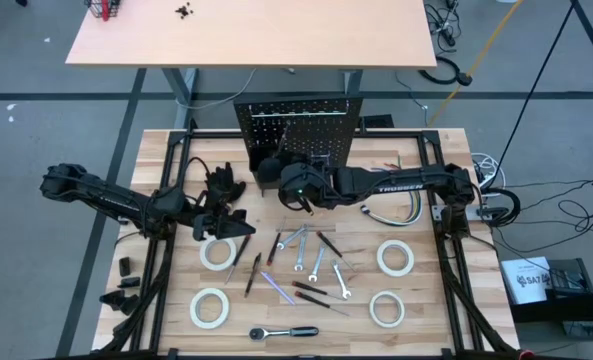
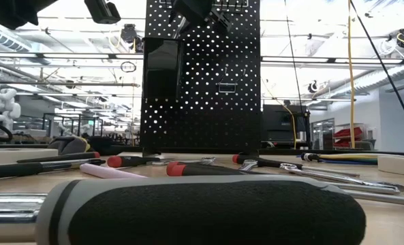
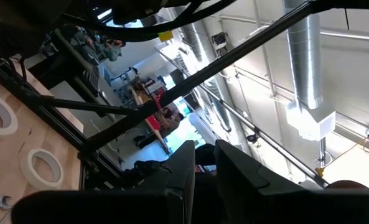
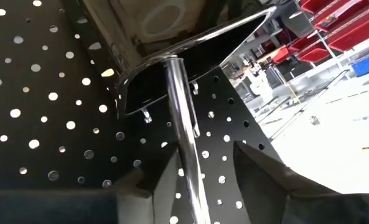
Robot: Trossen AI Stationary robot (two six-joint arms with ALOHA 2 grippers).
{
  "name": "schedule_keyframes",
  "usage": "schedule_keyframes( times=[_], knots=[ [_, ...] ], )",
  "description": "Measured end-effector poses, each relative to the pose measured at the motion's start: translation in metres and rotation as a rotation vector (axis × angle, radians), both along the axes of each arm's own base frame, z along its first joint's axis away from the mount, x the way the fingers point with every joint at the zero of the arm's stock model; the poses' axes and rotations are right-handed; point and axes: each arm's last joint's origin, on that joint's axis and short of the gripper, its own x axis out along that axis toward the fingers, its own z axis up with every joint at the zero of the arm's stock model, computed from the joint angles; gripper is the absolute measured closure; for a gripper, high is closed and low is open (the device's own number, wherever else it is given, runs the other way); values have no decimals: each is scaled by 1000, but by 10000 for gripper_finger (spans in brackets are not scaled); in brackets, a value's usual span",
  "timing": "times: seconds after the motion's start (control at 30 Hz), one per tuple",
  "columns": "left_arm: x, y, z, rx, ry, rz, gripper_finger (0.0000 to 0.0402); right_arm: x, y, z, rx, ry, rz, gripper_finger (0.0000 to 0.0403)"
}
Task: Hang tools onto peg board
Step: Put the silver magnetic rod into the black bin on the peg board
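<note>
Four white tape rolls (image 1: pixel 217 252) lie flat around a loose cluster of wrenches (image 1: pixel 316 262) and screwdrivers (image 1: pixel 252 272). The ratchet (image 1: pixel 284 332) lies near the table's (image 1: pixel 156 160) front edge, handle pointing right. Only the high view gives this layout. The low view fills its foreground with the ratchet's black grip and shows the other tools as low shapes in front of the peg board (image 2: pixel 202 75).

The peg board stands upright at the table's far edge, its holed face towards the tools.

The right gripper (image 1: pixel 276 170) is up against the top of the board, and the low view catches it at the upper rim. Its wrist view alone shows the detail. A chrome shaft (image 4: pixel 184 124) runs straight away from the gripper, close along the holed face, into an open black bin fixed to the board. The fingers (image 4: pixel 259 180) stand spread on either side of the shaft, with a gap showing on each side.

The left gripper (image 1: pixel 216 225) hangs over the black gloves (image 1: pixel 224 185), beside one tape roll. Its wrist view points up into the room, and the gripper is slightly open.

Bare wood lies between the board's foot and the tool cluster. The black frame rails border the table on both sides.
</note>
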Motion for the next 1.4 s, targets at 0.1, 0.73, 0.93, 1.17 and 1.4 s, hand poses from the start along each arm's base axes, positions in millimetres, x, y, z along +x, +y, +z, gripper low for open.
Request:
schedule_keyframes(
  times=[0.1, 0.73, 0.93, 1.17, 1.4],
  knots=[
    [0, 0, 0, 18, -7, 6, 336, 0, -4, 0, 23, -32, -23, 244],
    [0, 0, 0, 12, -4, 5, 336, -4, -18, 2, 324, -565, -333, 256],
    [0, 0, 0, 13, -4, 5, 336, -4, -4, 2, 381, -667, -359, 257],
    [0, -1, 0, 17, -4, -15, 336, -5, 12, 2, 460, -783, -381, 269],
    [0, -1, 0, 19, -5, -27, 336, -8, 25, 4, 364, -837, -453, 292]
  ],
)
